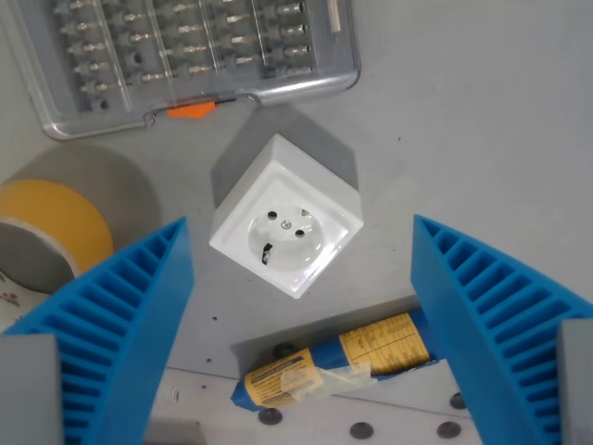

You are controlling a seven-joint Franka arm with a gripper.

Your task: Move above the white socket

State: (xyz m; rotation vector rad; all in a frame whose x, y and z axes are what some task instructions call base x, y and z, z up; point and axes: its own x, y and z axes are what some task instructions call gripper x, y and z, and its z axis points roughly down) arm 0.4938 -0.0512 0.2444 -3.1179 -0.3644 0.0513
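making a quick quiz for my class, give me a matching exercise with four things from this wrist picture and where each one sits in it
Things:
1. socket
2. tape roll
3. bit case
4. blue and yellow tube

Places:
A. top, wrist view's left
B. middle, between the blue fingers
C. bottom, below the socket
D. left edge of the wrist view

Pairs: 1-B, 2-D, 3-A, 4-C

Single wrist view, straight down from close above the grey table (482, 120), between the end effector (301, 320) fingers.
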